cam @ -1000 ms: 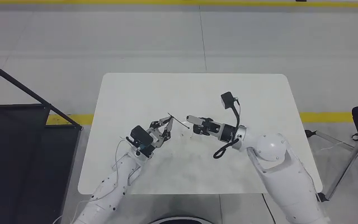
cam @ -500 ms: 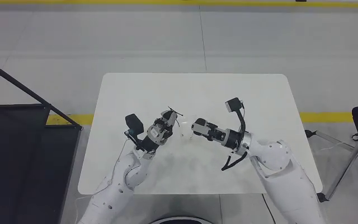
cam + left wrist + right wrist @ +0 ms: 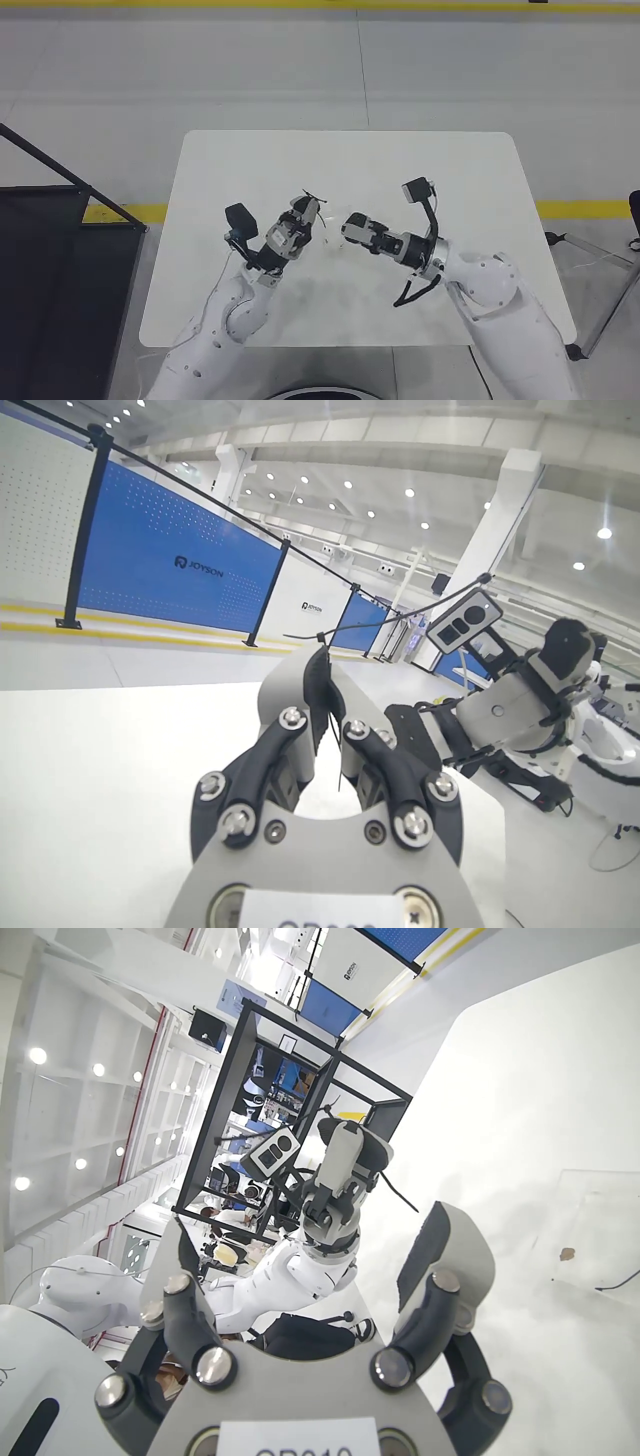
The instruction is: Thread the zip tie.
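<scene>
Above the middle of the white table (image 3: 450,170), the left gripper (image 3: 306,212) is seen raised and tilted upward, and its fingers are pinched tight together on the black zip tie (image 3: 311,197). From the left wrist the grip is shown plainly. The strap is clamped between the two dark pads (image 3: 315,680), and the small head end (image 3: 320,636) is poking out just past the fingertips. The thin tail is left dangling between the finger links toward the palm.

Facing it, near but not touching, the right gripper (image 3: 350,224) is pointed at the left one, and its fingers are spread wide apart. That wide gap is confirmed from the right wrist, where the right gripper (image 3: 307,1223) is seen close up. Beyond it the left gripper (image 3: 336,1128) is caught farther off, with the tie's tail (image 3: 400,1194) sticking out to one side below the pads.

Off to the side on the tabletop, a clear flat sheet (image 3: 590,1208) is laid down. A thin black strand (image 3: 617,1283) is seen on it, possibly a second tie, though that cannot be made out.
</scene>
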